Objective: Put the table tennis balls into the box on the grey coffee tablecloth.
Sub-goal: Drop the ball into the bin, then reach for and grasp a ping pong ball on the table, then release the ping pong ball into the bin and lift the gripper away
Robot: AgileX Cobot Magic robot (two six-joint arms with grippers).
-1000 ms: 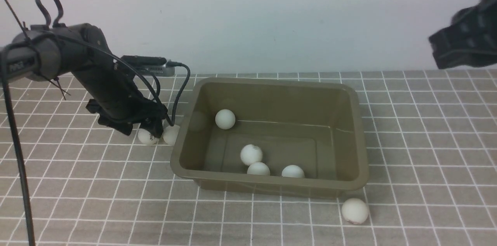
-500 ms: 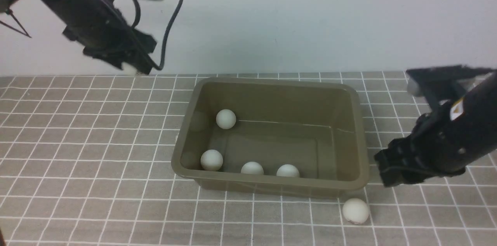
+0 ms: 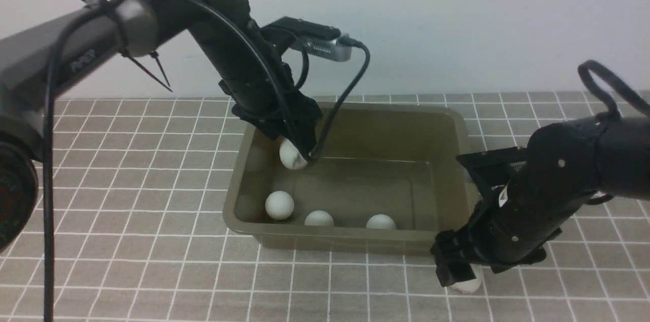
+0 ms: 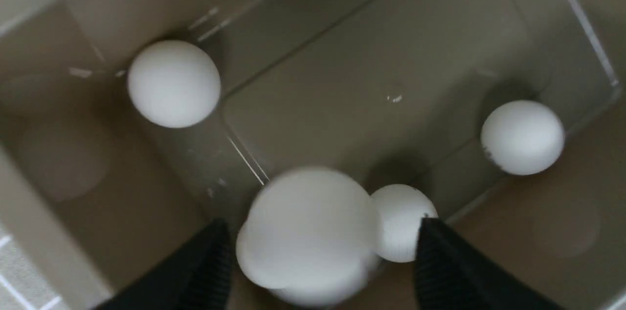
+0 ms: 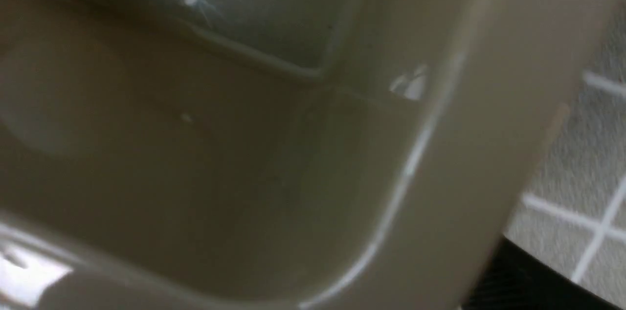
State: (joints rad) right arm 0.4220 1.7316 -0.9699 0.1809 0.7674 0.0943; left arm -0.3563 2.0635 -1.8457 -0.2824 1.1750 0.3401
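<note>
The box (image 3: 386,107) is set on the grey coffee tablecloth (image 3: 127,220) that covers the bench. From the front, four table tennis balls (image 3: 279,205) are seen within its walls. Three lie along the near wall and one is by the far left corner, partly hidden by the left pincer (image 4: 321,232).

In the left wrist view that pincer is held wide above the box floor. A blurred ball (image 4: 308,222) is seen between its fingers, clear of one of them.

An outer ball (image 3: 468,285) lies on the cloth just outside the near right corner, with the right pincer (image 3: 457,268) low over it. That pincer is wide.

A small dark mark is borne by a marked ball (image 4: 522,137), and pale lettering (image 3: 81,60) by the left arm. Neither can be read.
</note>
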